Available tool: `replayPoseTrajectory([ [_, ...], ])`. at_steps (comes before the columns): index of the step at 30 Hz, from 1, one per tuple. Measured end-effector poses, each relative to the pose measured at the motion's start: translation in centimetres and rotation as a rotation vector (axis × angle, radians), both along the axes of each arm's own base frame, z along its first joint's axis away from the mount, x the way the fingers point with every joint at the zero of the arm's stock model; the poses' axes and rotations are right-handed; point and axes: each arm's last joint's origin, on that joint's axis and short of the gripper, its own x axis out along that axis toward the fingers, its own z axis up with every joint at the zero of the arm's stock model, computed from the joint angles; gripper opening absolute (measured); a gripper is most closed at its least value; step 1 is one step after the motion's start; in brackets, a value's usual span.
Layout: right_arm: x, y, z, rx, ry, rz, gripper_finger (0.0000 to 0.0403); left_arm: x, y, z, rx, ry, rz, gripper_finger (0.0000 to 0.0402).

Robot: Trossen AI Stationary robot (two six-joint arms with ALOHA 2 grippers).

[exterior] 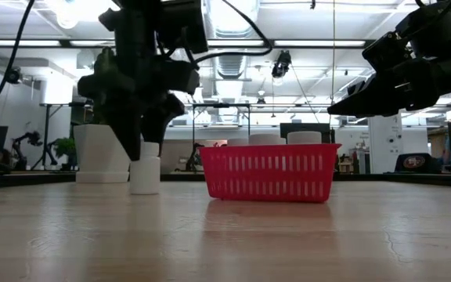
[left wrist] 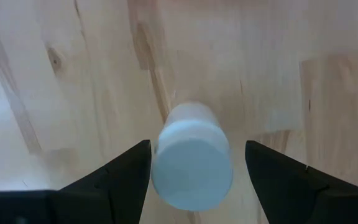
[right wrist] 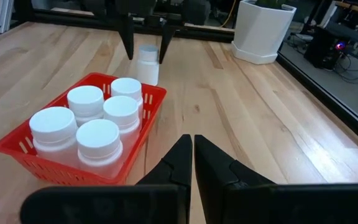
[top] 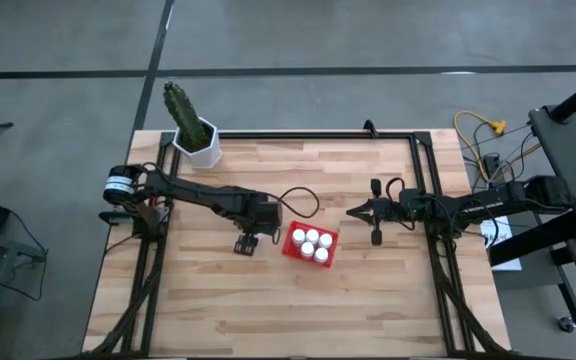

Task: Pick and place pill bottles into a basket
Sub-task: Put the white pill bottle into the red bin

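Observation:
A white pill bottle (left wrist: 191,158) stands upright on its base on the wooden table, just left of the red basket (top: 290,236). My left gripper (top: 247,243) is open and points down over it. Its two fingers stand on either side of the bottle's cap (right wrist: 146,51) and do not clearly touch it. The low view shows the bottle (exterior: 144,174) under the gripper as well. The basket (right wrist: 11,148) holds several white-capped bottles (right wrist: 98,134), all upright. My right gripper (top: 353,211) is shut and empty. It hovers right of the basket and points at it.
A white hexagonal pot (top: 201,143) with a green cactus stands at the table's far left corner. A black frame runs along the table's far, left and right edges. Bare wood lies in front of the basket and toward the near edge.

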Motion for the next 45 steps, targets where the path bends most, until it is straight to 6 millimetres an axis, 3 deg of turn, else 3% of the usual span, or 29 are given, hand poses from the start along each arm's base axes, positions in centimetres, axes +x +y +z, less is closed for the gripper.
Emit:
replayPoseTrajectory([
  [13,0.0,0.0,0.0,-0.003,0.000,0.001,0.0009,-0.2,0.0,-0.4,0.004,-0.005,0.002,0.0242],
  [26,0.0,0.0,0.0,0.000,0.000,0.001,0.0009,-1.5,0.1,2.8,0.004,-0.162,0.010,0.0241],
  [45,0.0,0.0,0.0,0.009,-0.003,-0.001,0.0009,-2.8,0.2,0.4,-0.010,-0.166,0.037,0.0241],
])
